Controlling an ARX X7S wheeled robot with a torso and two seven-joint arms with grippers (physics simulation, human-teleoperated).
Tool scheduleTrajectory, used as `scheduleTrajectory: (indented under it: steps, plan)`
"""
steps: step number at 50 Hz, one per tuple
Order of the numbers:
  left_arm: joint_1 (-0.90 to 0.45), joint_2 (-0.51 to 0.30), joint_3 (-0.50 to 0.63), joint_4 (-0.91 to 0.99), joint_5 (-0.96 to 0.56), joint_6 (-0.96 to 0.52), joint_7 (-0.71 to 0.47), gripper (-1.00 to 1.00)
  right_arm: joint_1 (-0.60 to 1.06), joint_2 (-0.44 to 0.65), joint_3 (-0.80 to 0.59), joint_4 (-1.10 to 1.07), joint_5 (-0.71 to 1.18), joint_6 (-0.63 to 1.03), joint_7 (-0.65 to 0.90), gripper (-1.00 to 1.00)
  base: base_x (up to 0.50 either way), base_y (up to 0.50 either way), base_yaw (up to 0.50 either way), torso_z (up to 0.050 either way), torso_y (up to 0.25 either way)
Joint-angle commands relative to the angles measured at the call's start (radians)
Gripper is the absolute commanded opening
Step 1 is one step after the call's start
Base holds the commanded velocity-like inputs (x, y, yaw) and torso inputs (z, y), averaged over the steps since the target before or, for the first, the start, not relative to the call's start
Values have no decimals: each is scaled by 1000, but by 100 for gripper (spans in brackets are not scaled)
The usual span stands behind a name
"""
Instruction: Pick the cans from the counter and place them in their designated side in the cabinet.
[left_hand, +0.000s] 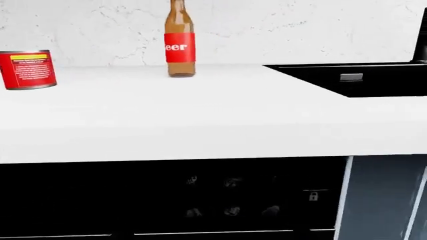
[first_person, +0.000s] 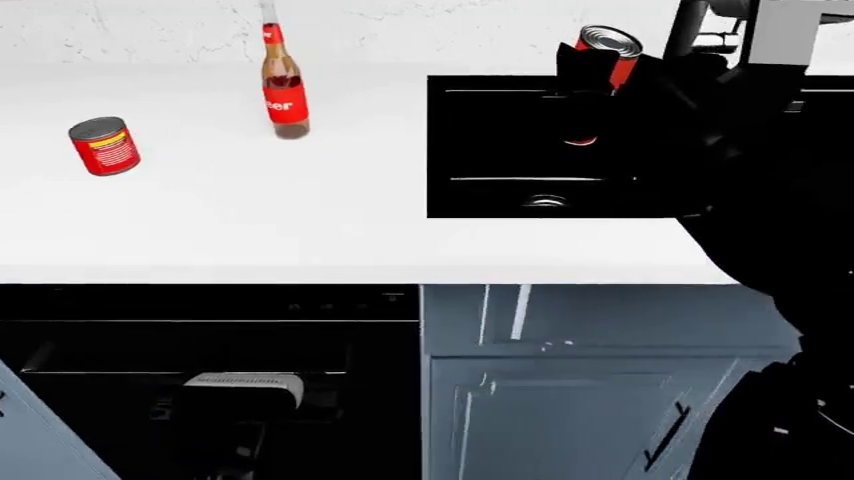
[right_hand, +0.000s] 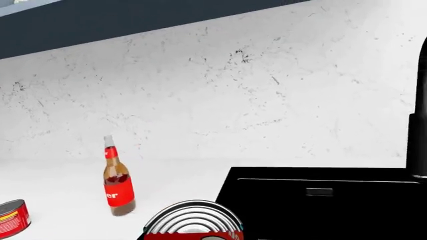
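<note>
My right gripper (first_person: 589, 80) is shut on the taller red can (first_person: 607, 48) and holds it tilted in the air over the black sink (first_person: 494, 130). The can's ribbed silver top (right_hand: 193, 220) fills the near edge of the right wrist view. The squatter can with the yellow stripe (first_person: 104, 146) stands on the white counter (first_person: 267, 220) at the far left. It also shows in the left wrist view (left_hand: 27, 69) and the right wrist view (right_hand: 12, 217). My left arm (first_person: 240, 392) hangs low in front of the dark appliance below the counter; its jaws do not show.
A brown beer bottle (first_person: 283, 90) stands upright at the back of the counter between the squat can and the sink. The black tap (first_person: 687, 30) rises behind the sink. Grey-blue cabinet doors (first_person: 561, 400) sit under the sink. A dark upper cabinet edge (right_hand: 133, 25) runs above the wall.
</note>
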Motion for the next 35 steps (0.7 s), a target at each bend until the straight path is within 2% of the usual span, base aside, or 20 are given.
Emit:
scheduleTrajectory:
  steps: [1,25,31,35]
  plan:
    - [1,-5,4,-3,4,6,-3,100,18,1,-2,-2,6,-4,-2,-100,0,-500,0,0,0]
    - [0,-9,7,-2,-4,5,-11,100,10,3,-33,23,8,-43,-8,-100,0,-495,0,0,0]
    - [-7,-4,-1,-10,-6,8,-23,100,21,-2,-45,32,12,-48,-10,-100,0,0,0,0,0]
    - [-12,-2,-5,-12,0,16,-31,100,43,-8,-61,56,1,-66,-13,-100,0,0,0,39,1]
